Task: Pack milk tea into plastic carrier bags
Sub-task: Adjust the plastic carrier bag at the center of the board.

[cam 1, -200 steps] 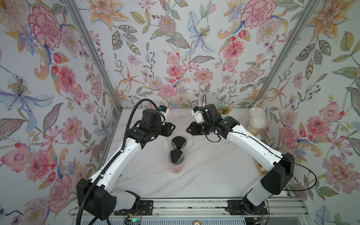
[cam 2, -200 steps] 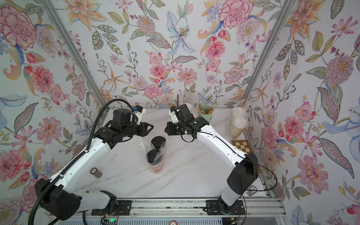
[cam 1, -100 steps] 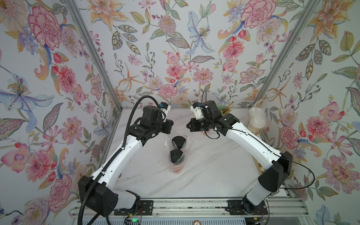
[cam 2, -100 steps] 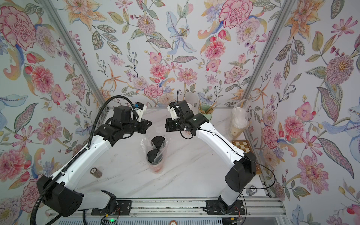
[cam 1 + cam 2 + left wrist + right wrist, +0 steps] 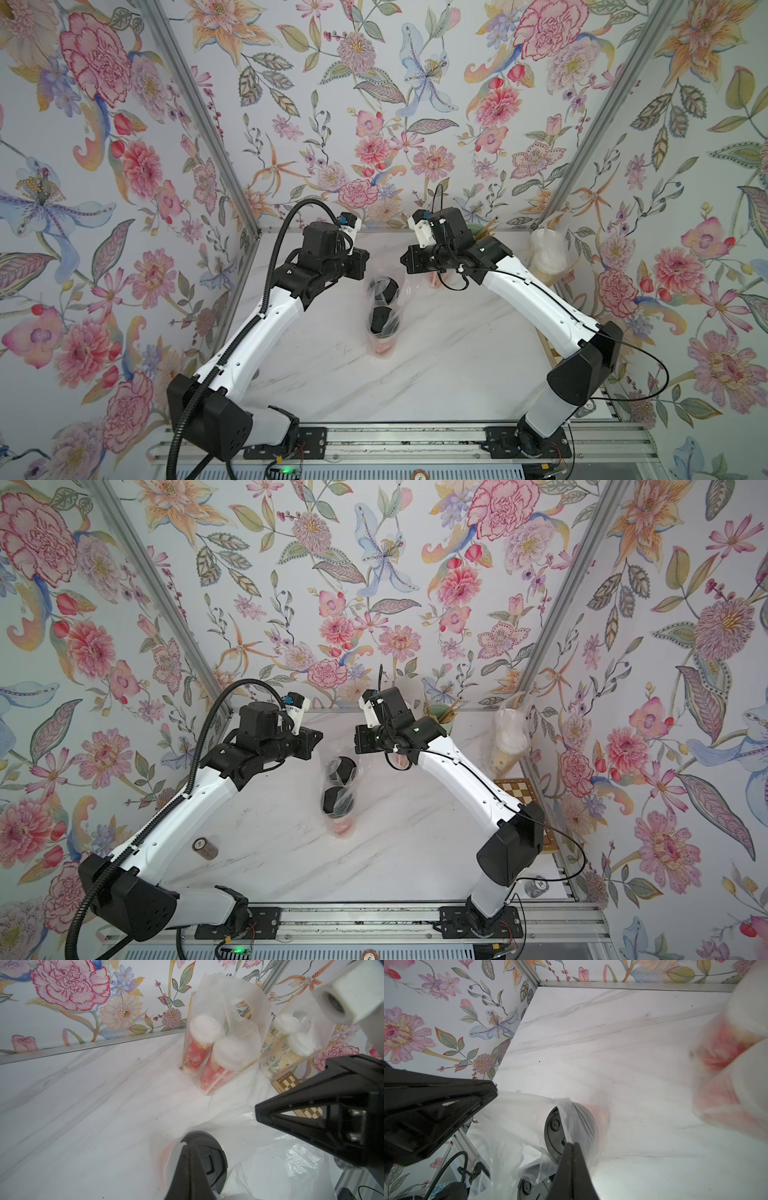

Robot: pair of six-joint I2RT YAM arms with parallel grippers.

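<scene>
Standing mid-table: bag (image 5: 386, 306), clear and crinkled, upright between the two arms.
Inside bag: two red cups (image 5: 383, 323) with black lids, upright, one just behind the other.
Bag top: loose film drawn up towards both grippers, hazing both wrist views.
Right gripper (image 5: 571, 1144): pressed together, pinching a strip of bag film in front of a black lid.
Left gripper (image 5: 185, 1145): pressed together over a black lid; seemingly nipping bag film too, though haze blurs the tips.
Gripper spacing: tips facing each other above bag, apart, one on each side of it.
Back bag (image 5: 228, 1007): upright near back wall, mostly hidden under right wrist in both top views; two red cups with white lids inside, side by side.
Corner bag (image 5: 509, 733): upright at right back corner, by right wall; two clear cups of beige drink inside, white lids.
Straw cup (image 5: 439, 715): mint green, at back wall, between Back bag and Corner bag.
Chessboard (image 5: 515, 791): flat at right edge, just in front of Corner bag.
Roll (image 5: 204, 848): brown, lying near left edge under left arm.
Table (image 5: 436, 374): white, grey-veined.
</scene>
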